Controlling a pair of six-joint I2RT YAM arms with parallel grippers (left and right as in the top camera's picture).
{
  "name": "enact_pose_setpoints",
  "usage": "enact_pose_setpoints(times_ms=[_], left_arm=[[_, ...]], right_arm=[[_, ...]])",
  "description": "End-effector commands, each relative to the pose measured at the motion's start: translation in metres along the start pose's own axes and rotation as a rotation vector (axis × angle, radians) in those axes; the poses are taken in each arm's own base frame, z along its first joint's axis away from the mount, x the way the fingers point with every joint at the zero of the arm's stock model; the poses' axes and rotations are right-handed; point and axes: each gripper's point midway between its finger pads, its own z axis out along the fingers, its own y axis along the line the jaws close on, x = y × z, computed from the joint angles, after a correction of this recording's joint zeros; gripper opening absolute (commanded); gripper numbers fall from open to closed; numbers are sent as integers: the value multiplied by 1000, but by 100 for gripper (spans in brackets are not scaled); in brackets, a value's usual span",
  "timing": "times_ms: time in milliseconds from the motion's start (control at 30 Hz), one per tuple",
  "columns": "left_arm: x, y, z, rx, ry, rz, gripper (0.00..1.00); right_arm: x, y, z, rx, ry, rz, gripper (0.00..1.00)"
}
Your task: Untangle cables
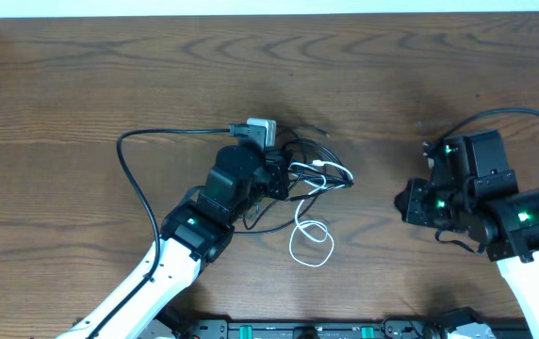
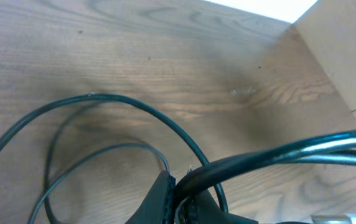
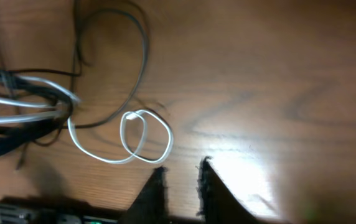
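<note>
Several cables [image 1: 312,174], black plus one white, hang knotted at the left gripper; judged barely begun.
Left pincer [image 1: 271,175]: at the knot, grip cannot be told.
Right pincer [image 3: 182,168]: well right of the knot, parted, empty.
Right wrist and overhead views resolve the white loop [image 3: 145,137].

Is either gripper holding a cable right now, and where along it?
Right gripper: nothing, fingers apart. Left gripper is buried in the tangle of thin black and white cables; whether it grips one cannot be told.
</note>
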Motion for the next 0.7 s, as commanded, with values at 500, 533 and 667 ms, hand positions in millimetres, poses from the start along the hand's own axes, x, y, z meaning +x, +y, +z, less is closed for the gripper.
enact_pose_setpoints(times_ms=[500,533,667], left_arm=[[11,-18,-5,102,70,-13,8],[11,-18,-5,102,70,-19,7],[11,-19,-5,102,71,-25,8]], right_arm=[[9,120,-37,-689,-35,-559,27],[11,124,-35,-696,-18,-549,27],[17,145,-23,-719,17,-578,28]])
